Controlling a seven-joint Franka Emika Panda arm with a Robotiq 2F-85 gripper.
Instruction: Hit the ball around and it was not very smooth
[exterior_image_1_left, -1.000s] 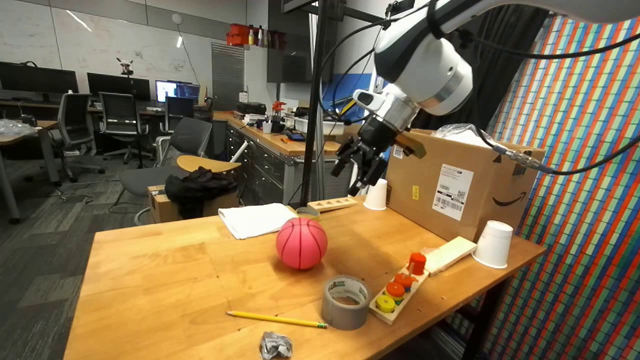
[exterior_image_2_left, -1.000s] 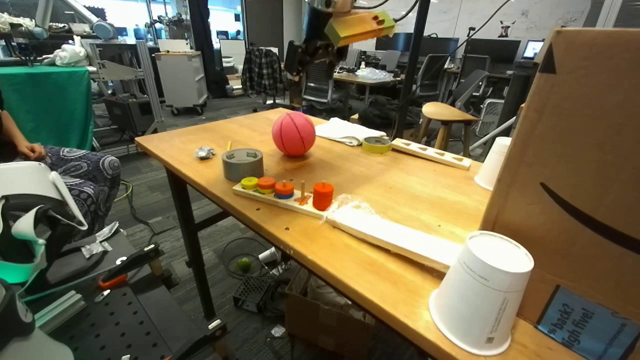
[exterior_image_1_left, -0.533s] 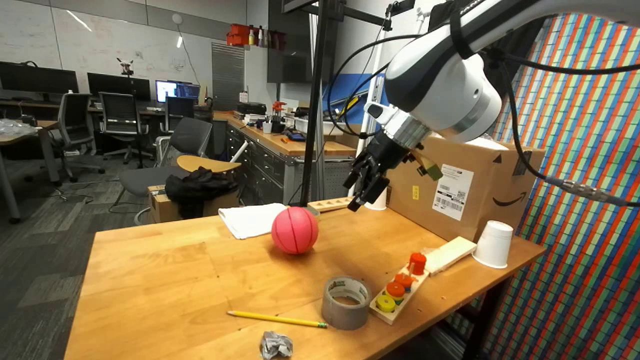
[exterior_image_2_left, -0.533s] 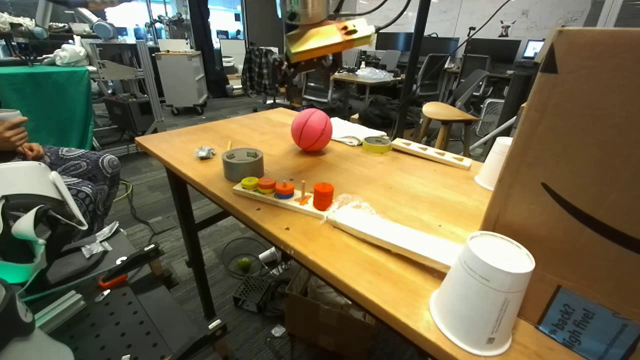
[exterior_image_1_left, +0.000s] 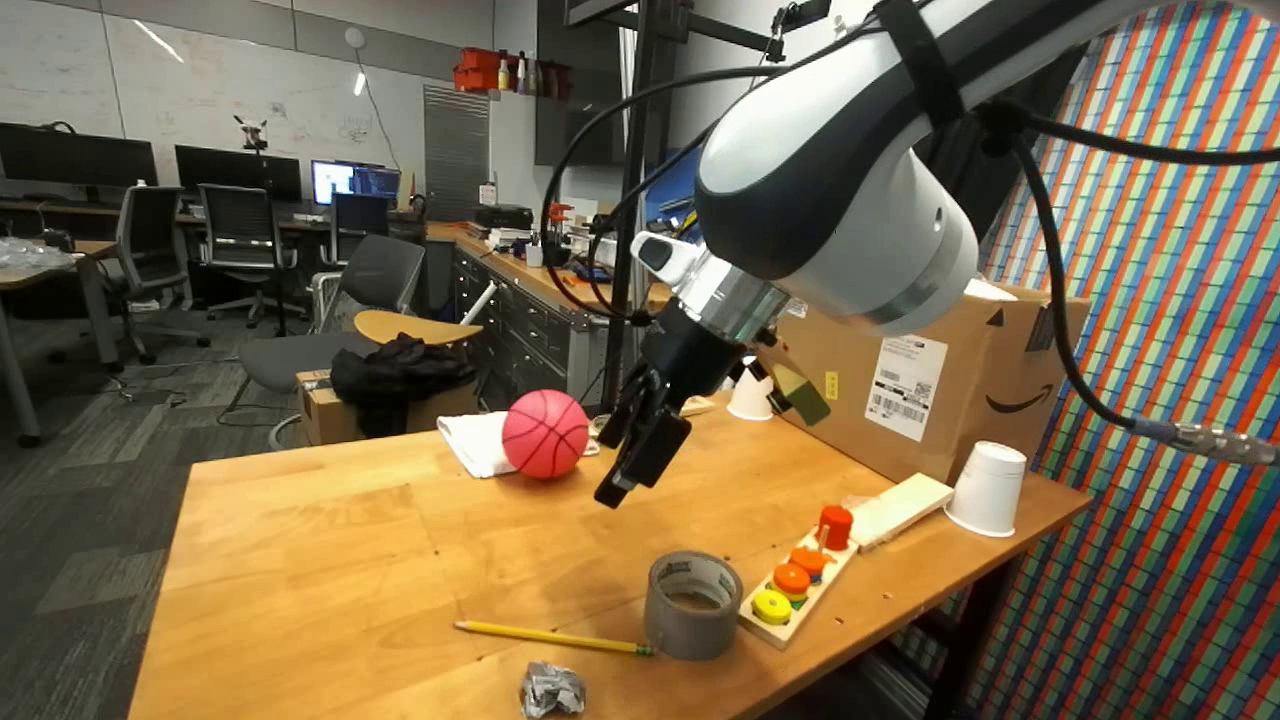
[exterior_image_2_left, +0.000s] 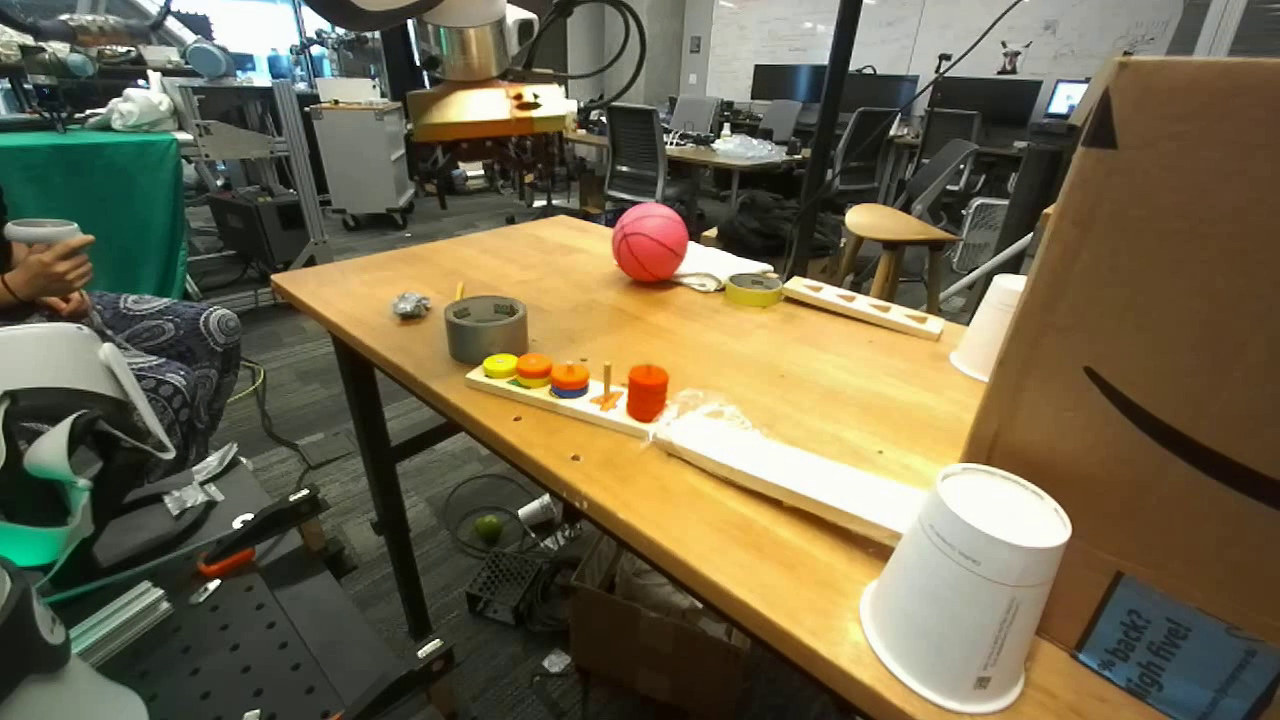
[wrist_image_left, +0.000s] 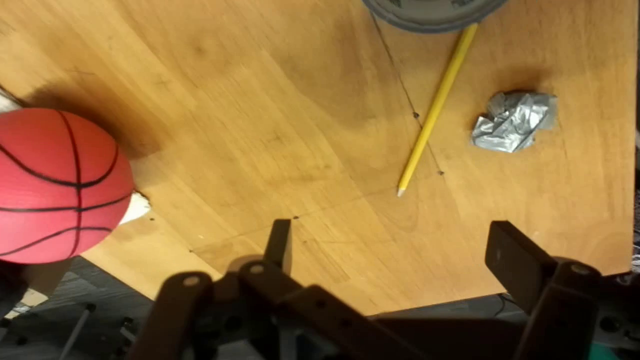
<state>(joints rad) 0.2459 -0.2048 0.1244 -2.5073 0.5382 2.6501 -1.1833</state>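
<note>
Well apart from the ball (exterior_image_1_left: 545, 434): pencil (exterior_image_1_left: 553, 636), tape roll (exterior_image_1_left: 690, 630).

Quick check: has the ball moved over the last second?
Yes. In both exterior views the ball has moved away from the grey tape roll, which sits where it was, and toward the white cloth.

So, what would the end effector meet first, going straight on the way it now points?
Probably the wooden tabletop, near the tip of the pencil; the ball lies off to one side, though depth is hard to judge.
</note>
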